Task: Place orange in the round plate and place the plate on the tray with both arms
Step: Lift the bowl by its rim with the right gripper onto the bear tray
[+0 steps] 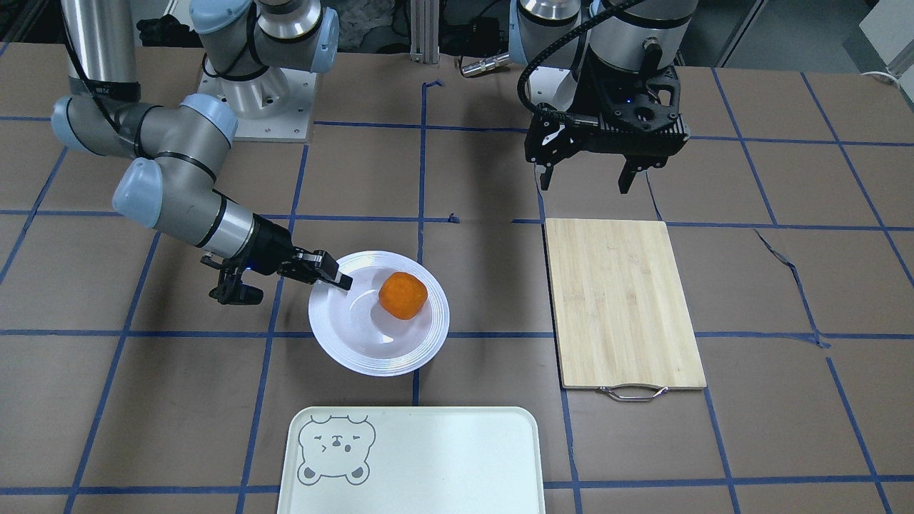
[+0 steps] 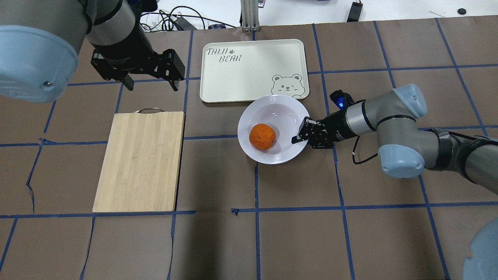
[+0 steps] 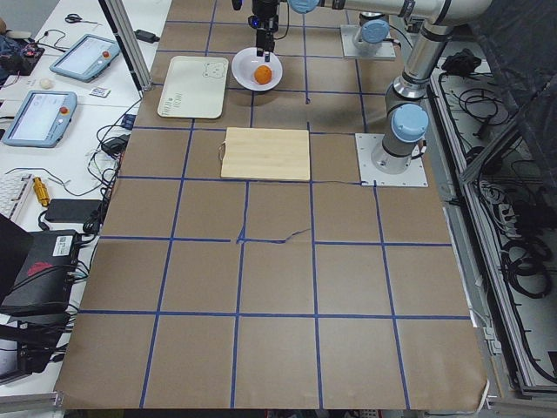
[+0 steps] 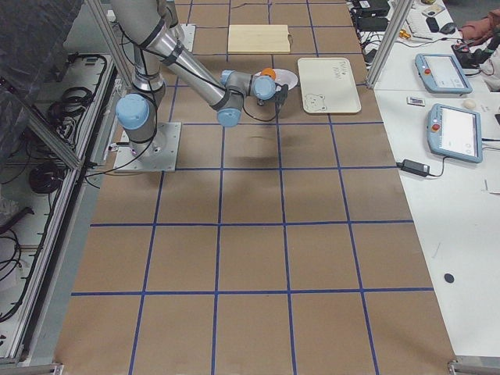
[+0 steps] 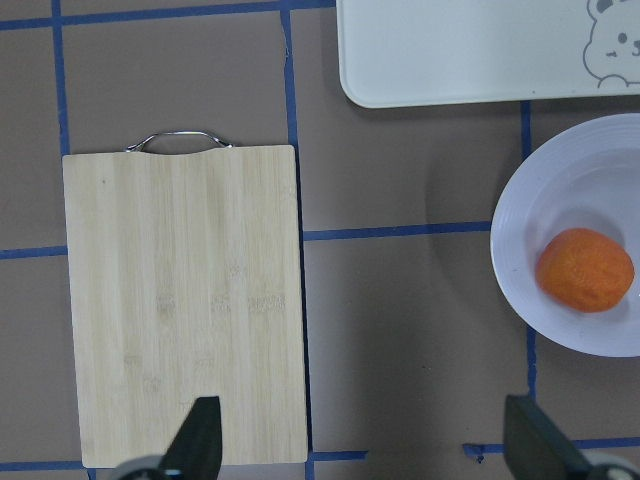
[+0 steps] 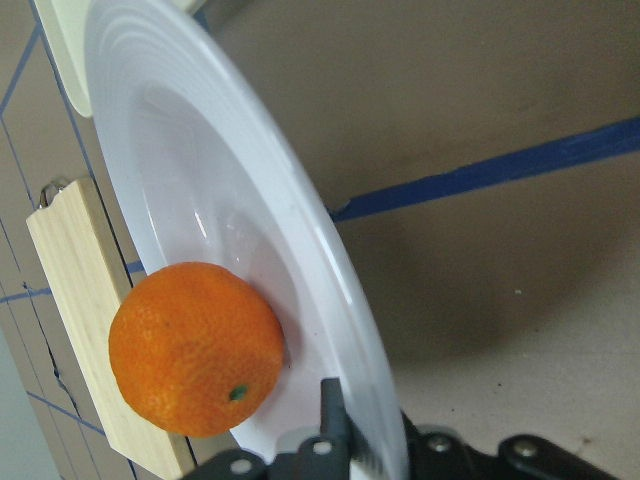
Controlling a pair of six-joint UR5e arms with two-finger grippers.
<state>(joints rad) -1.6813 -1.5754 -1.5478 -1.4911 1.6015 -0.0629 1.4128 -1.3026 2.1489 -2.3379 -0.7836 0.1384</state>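
Orange [image 1: 403, 295] already sits in round plate [image 1: 357, 343], whose rim right end effector [image 1: 343, 281] pinches, presumably for carrying to tray [image 1: 443, 457]; left end effector [image 1: 584, 184] hangs open, unused.

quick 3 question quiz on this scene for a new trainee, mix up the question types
1. True or false: the left gripper is open and holds nothing.
2. What grips the rim of the plate? A the left gripper; B the right gripper; C nothing.
3. Fill in: the orange lies in the ___, which is not yet on the tray.

Key: 1 true; 2 B; 3 plate.
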